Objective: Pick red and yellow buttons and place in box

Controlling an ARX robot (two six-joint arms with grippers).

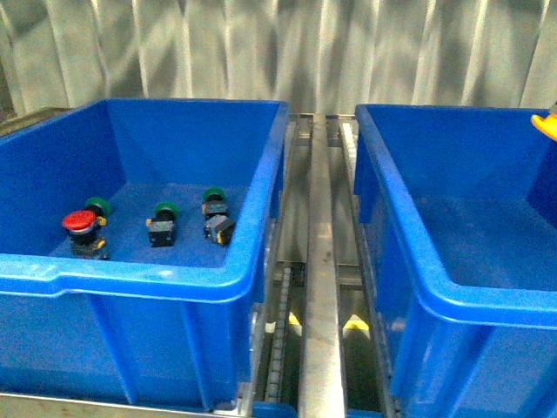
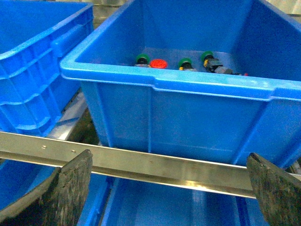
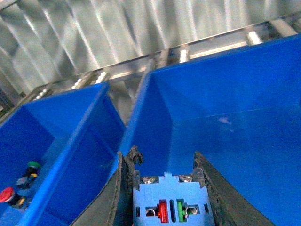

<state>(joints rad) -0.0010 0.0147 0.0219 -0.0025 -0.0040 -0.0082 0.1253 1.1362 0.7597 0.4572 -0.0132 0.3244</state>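
Right wrist view: the yellow button point(image 3: 169, 200), judged light and rigid, was clamped by its blocky body in the right gripper point(image 3: 165, 157); the left gripper point(image 2: 169, 157) was seen spread wide, empty.

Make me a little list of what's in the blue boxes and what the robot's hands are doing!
left box: one red button and three green buttons
right box: no buttons on the floor that shows
right gripper: shut on a button, above the right box
held button's colour: a yellow bit shows at the front view's edge, probably its cap
left gripper: open, holding nothing, outside the left box
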